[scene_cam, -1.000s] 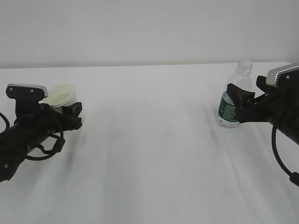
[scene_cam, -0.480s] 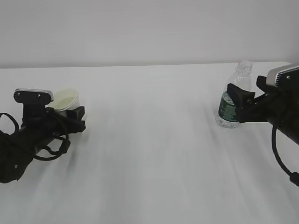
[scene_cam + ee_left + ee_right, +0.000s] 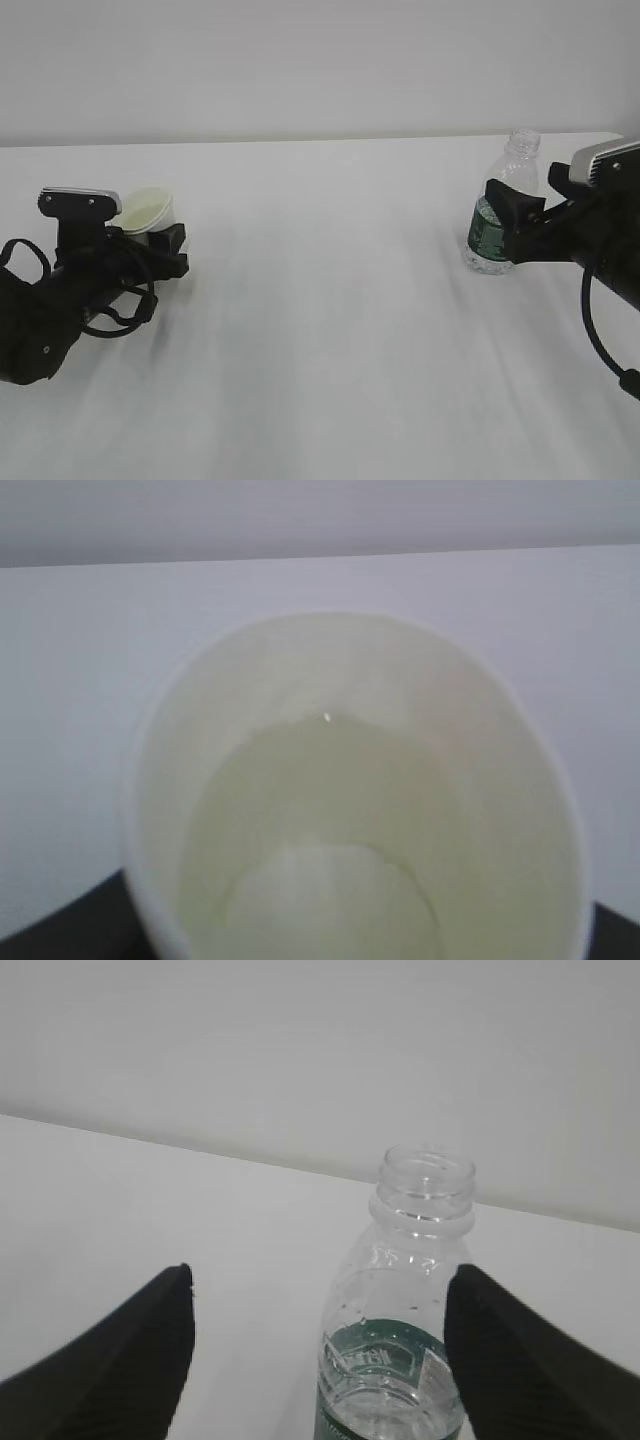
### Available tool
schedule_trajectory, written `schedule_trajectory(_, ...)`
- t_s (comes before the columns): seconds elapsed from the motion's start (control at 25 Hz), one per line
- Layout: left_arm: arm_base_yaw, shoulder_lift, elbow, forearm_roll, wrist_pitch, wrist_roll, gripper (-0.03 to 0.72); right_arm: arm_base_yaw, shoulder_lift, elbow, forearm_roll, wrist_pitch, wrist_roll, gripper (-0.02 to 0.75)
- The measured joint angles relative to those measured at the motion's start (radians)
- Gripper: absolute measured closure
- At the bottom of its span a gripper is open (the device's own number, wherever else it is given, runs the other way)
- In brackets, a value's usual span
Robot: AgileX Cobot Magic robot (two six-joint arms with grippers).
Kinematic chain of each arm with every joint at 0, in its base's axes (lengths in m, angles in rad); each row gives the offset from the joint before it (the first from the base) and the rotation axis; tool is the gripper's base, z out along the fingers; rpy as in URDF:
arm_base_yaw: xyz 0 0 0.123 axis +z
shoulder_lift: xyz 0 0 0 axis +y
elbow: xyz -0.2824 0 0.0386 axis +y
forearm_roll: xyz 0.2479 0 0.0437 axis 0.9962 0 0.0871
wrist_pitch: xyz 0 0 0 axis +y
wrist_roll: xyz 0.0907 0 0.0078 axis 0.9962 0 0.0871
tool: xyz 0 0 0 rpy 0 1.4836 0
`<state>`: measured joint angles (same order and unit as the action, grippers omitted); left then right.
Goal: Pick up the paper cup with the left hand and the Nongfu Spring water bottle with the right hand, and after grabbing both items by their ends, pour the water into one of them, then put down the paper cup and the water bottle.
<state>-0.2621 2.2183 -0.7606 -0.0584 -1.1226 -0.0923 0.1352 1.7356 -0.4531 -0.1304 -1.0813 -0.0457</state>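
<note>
A white table (image 3: 330, 330) filled the view, its far edge meeting a plain pale grey wall (image 3: 300, 60). Soft, even light fell throughout.

A plain white bench (image 3: 330, 330) fills the lower two thirds of the exterior view, its far edge meeting a pale wall across the upper third. At the right of the frame the Nongfu Spring water bottle (image 3: 497, 215) stands upright on the bench, uncapped, with a dark green label band. At the left the paper cup (image 3: 146, 213) shows its cream inside; whether its base touches the bench cannot be told.
</note>
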Motion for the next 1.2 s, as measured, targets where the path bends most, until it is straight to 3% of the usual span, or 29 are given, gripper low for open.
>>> schedule_trajectory(1.2, 0.0, 0.0, 0.0, -0.012, 0.0, 0.0, 0.208, 0.002, 0.0, 0.0, -0.002, 0.0, 0.0, 0.145)
